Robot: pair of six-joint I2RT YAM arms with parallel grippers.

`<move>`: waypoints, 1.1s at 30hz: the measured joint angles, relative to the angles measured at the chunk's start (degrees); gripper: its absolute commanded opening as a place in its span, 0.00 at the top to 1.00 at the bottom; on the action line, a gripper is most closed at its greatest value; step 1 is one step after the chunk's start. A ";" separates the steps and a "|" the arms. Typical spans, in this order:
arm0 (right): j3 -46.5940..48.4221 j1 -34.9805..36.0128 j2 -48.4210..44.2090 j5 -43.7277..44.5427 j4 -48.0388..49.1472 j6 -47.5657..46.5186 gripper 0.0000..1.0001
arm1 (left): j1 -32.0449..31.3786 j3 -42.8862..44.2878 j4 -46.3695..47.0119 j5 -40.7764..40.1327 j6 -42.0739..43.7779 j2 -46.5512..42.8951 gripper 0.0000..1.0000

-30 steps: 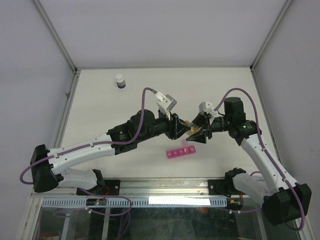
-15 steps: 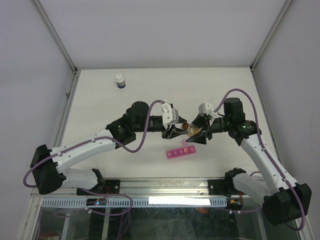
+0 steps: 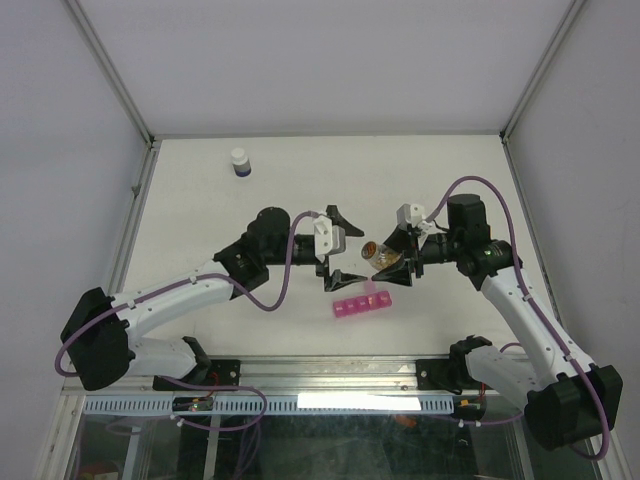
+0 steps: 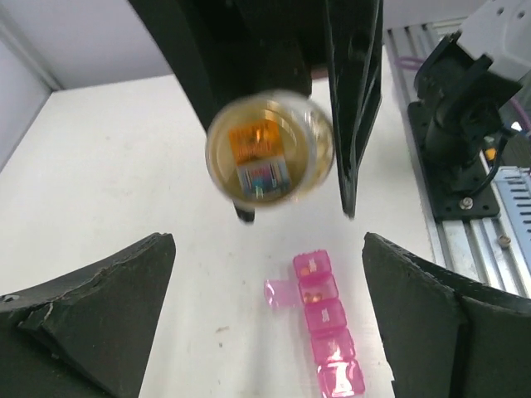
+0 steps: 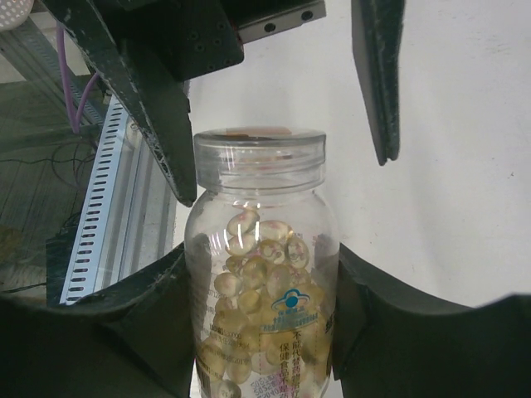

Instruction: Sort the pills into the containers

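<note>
Table (image 3: 200,220): work is staged mid-front. Right gripper (image 3: 388,263) is clamped on the pill bottle (image 5: 264,274), holding it level in the air with its mouth facing the left gripper (image 3: 342,248). The left's fingers are spread wide and not touching the bottle, likely staged for the cap. Pink pill-box (image 4: 325,332) lies on the table just below, one lid flipped up, presumably for a short drop.

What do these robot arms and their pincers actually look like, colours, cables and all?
The left arm and right arm match: white shells between chunky black joints. A thin purple cable loops along each. A small white box sits at each wrist. The left gripper and right gripper are matte black, each with two broad wedge-shaped fingers.
</note>
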 measured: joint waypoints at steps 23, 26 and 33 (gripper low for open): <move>0.00 0.00 0.00 -0.02 0.17 0.00 1.00 | -14.34 -1.53 -1.51 -37.00 -38.82 -10.34 0.22; 0.00 0.00 0.00 -0.02 0.24 0.00 1.00 | -14.36 2.38 -5.38 -40.33 -38.84 -7.78 0.24; 0.00 0.00 0.00 -0.02 0.26 0.00 1.00 | -14.36 7.85 -11.78 -42.23 -38.69 -2.16 0.36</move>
